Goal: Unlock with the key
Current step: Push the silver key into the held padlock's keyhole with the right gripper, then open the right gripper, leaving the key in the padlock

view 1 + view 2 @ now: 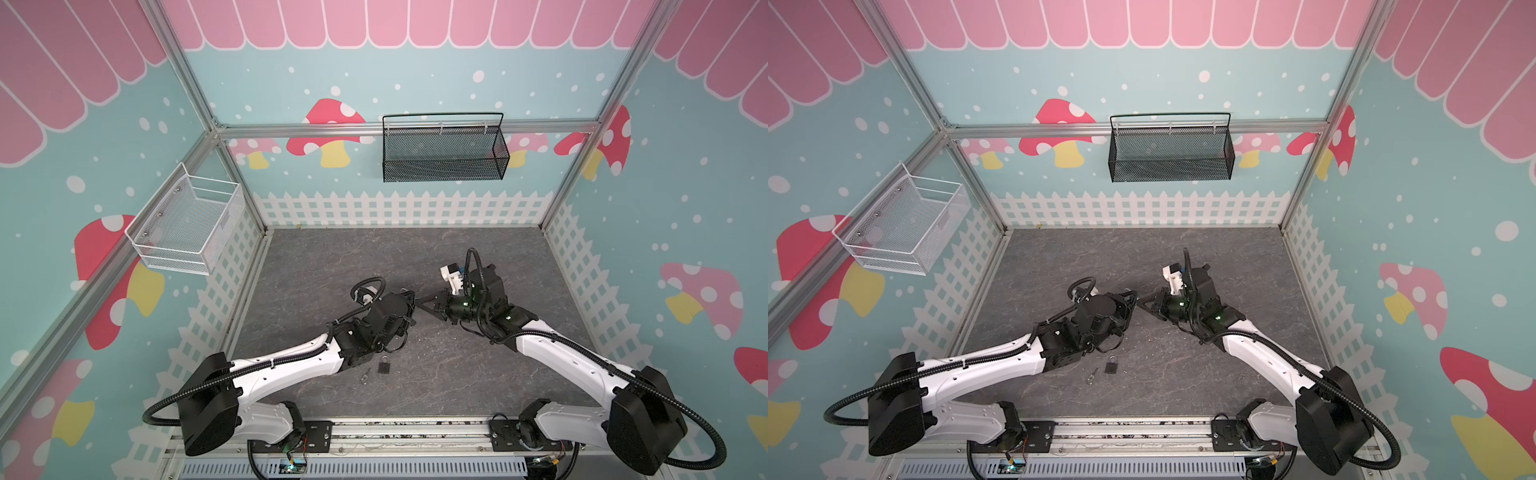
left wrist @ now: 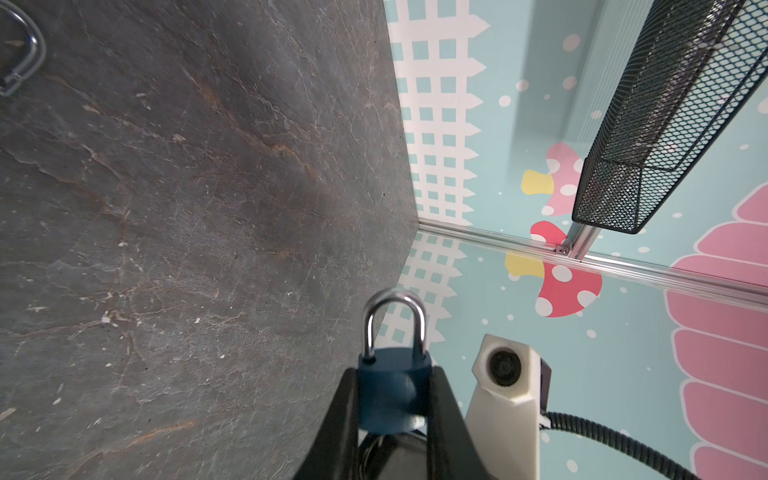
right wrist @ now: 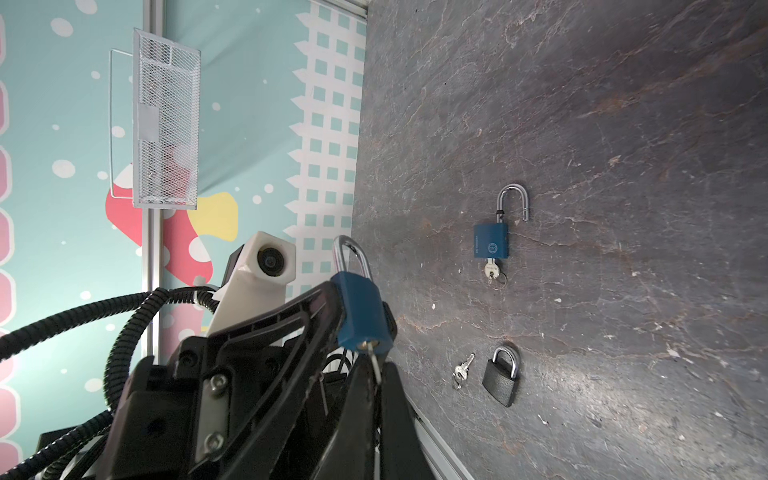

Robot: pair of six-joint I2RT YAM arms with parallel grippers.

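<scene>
Held clear of the counter (image 1: 457, 386), above its middle and between the two arms: a blue padlock (image 2: 390, 392). Left jaws clamped on the narrow sides of its body, shackle closed and sticking out past the fingertips (image 2: 349, 399). Right jaws pressed together on a key (image 3: 375, 362), blade entered in the keyhole at the bottom of the padlock's body, head hidden between the black fingers. The two sets of jaws tip to tip in both top views, the padlock itself mostly hidden there. Flat on the counter near the front edge, left of centre and just beside the left arm (image 1: 291, 363): a black padlock (image 1: 384, 366), shackle closed, with a loose key (image 1: 365, 376) on a small ring just beside it, not touching. Also flat on the counter, visible whole only in the right wrist view: a second blue padlock (image 3: 491, 243), shackle swung open, another key (image 3: 493, 270) in its keyhole. On the back wall, a black mesh basket (image 1: 442, 153); on the left wall, a white wire basket (image 1: 187, 226).
</scene>
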